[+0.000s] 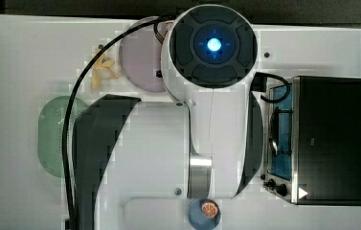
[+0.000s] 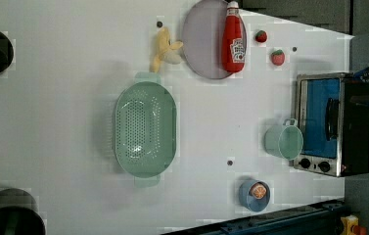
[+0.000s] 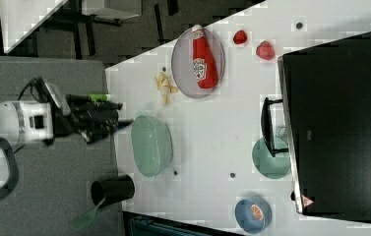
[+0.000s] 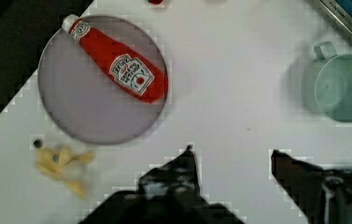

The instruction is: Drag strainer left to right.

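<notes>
Strainer (image 2: 145,128) on the white table (image 2: 64,122), gripper (image 4: 232,158) apart from it with nothing held.

Pale green and oval, it sits alone in the left view's middle, below the yellow banana toy (image 2: 165,53) and the grey-lilac plate (image 2: 204,49) that carries a ketchup bottle (image 2: 233,39). The mint mug (image 2: 285,141) stands well to the left view's right, beside the toaster oven (image 2: 334,125). In the wrist view the two dark fingers stand spread, bare table between them. In the right view the gripper hangs near the strainer's edge on the right view's left.
</notes>
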